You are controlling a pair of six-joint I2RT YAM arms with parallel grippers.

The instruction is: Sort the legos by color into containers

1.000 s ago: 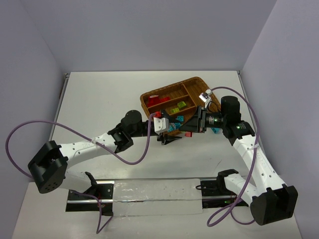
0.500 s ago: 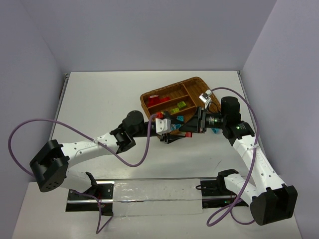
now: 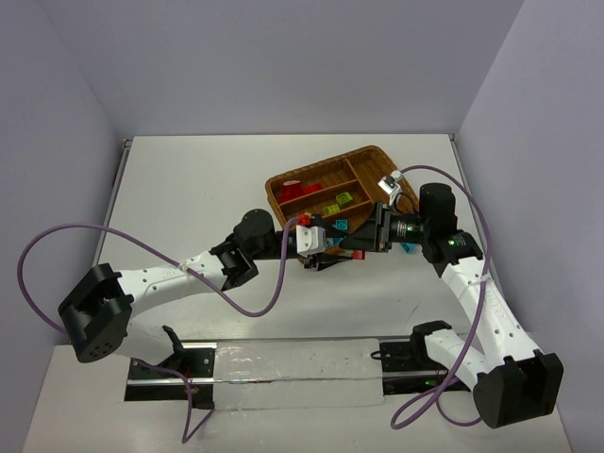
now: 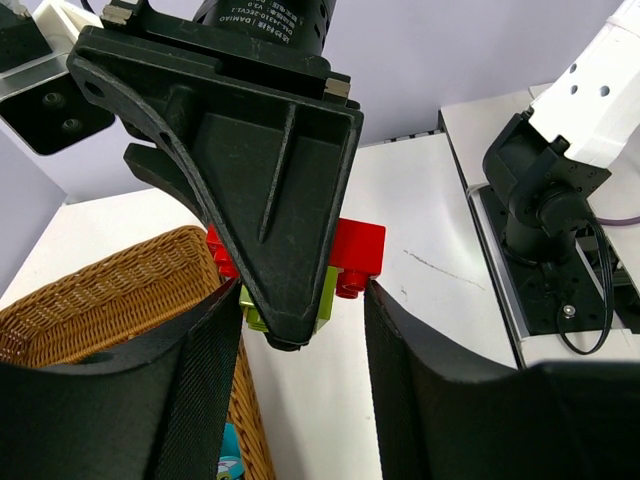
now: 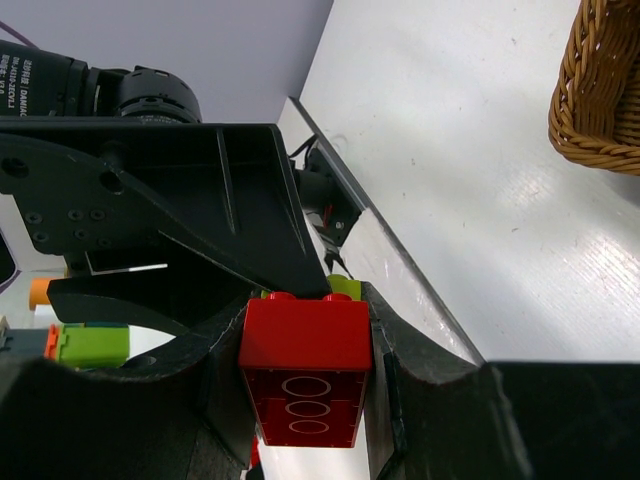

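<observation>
Clamping a red brick [image 5: 305, 375] with a green brick [image 4: 326, 295] pressed against it, the right claw [image 5: 305, 410] hangs above the worktop [image 3: 189, 189] at the tray's [image 3: 363, 154] 6 o'clock rim. The left claw [image 4: 300, 330] meets it from 9 o'clock, its fingers apart on either side of the green brick, with a gap showing.

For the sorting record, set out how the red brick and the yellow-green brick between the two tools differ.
Colour: the red brick is bright red, the yellow-green brick lime. Grip: the red brick is clamped in the right tool; the yellow-green brick sits between the left tool's spread fingers, a gap on one side. View: the red brick shows whole faces, the yellow-green brick only slivers. Shared: both are small plastic bricks, pressed together.
</observation>
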